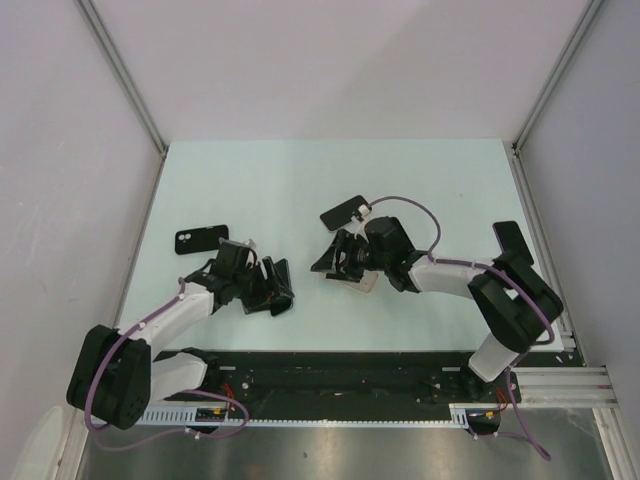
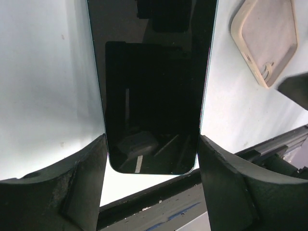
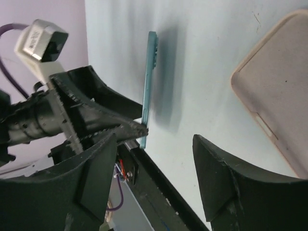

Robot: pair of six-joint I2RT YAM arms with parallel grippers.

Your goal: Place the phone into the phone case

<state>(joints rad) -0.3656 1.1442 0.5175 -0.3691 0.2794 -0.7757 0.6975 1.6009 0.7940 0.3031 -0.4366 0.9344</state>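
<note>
Left gripper (image 2: 151, 140) clamped on phone (image 2: 151, 96) by its long edges, long axis running out past the fingertips, close to table's (image 1: 300, 180) front edge (side walls well apart), phone case (image 2: 264, 36) flat nearby, right gripper (image 3: 154, 139) jaws apart, holding nothing.

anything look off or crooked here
Nothing looks spilled or broken. The one unusual thing is the phone: it is tilted above the table, clamped in the left gripper, rather than lying flat. The case lies flat off to one side, empty and not touching it.
</note>
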